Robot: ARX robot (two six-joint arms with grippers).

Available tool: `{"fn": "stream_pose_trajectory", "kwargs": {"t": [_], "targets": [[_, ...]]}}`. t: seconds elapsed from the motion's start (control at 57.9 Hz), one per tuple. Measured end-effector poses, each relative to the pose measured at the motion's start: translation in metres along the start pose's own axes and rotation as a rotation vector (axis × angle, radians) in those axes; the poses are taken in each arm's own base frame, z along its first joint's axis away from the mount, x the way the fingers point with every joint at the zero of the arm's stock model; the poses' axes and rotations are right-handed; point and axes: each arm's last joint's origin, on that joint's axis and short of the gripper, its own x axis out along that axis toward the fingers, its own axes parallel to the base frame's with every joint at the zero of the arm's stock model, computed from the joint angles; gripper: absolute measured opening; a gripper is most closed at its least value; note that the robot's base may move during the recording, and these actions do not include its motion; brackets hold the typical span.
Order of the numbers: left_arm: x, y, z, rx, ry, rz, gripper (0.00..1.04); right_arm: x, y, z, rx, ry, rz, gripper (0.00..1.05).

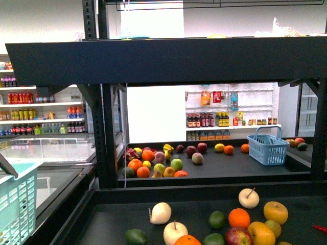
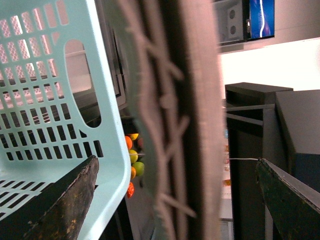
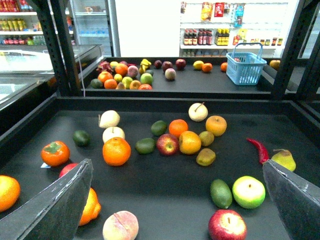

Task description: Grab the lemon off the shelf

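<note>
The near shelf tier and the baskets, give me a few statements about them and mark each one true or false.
1. A red chili lies on the shelf. True.
2. The blue basket sits on the near tier. False: it sits on the far tier.
3. The right gripper holds a fruit. False: its jaws are open and empty.
4. A light teal basket fills much of the left wrist view. True.
5. The orange touches the white apple. True.

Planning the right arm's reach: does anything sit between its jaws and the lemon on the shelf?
Yes, probably. The right gripper faces the small yellowish fruit I take as the lemon; an olive fruit lies directly before it, and an orange-yellow fruit crowds its side.
</note>
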Motion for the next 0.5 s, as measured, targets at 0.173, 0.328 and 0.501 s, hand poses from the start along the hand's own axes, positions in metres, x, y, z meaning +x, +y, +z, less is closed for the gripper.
{"fn": "stream_pose_trajectory", "kwargs": {"t": [0.173,0.328,0.501], "targets": [[-0.014,-0.017,0.002,0.002,-0.001,0.015,0.97,0.000,0.000,0.000,0.000,0.000,0.000,1.02],[-0.048,-0.032,0.003,0.055,-0.013,0.169,0.97,0.000,0.000,0.000,0.000,0.000,0.000,1.02],[-0.120,-0.051,0.000,0.342,-0.039,0.415,0.97,0.000,0.000,0.000,0.000,0.000,0.000,1.02]]}}
